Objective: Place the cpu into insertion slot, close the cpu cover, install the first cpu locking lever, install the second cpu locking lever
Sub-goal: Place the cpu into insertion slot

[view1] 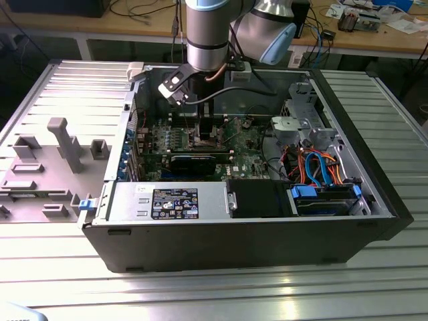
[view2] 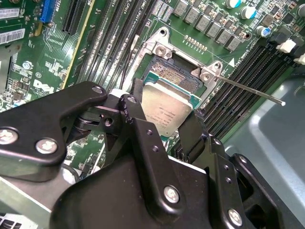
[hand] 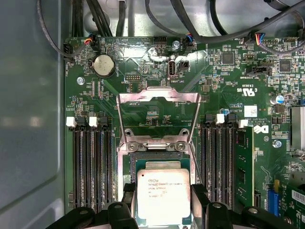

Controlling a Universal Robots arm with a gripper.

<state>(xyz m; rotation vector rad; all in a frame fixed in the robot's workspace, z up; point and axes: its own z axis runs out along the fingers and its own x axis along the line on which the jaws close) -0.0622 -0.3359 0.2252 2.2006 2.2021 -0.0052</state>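
The cpu [hand: 163,195] is a flat silvery square chip, and my gripper [hand: 163,202] is shut on it, with a black finger on each of two opposite edges. It hangs just over the insertion slot [hand: 161,159], covering most of the contact field. In the second wrist view the cpu [view2: 167,107] sits slightly tilted above the insertion slot [view2: 174,76]. The cpu cover [hand: 158,98] stands swung open beyond the slot. One thin locking lever [view2: 248,88] sticks out free to the side. In the exterior view my gripper [view1: 206,132] is low inside the computer case, over the green board.
Long black memory slots [hand: 93,167] flank the socket on both sides. Cables [hand: 190,24] run along the board's far edge. The case walls [view1: 221,234], a black power-supply cover [view1: 174,200] and a drive cage with blue and orange cables [view1: 321,174] surround the board.
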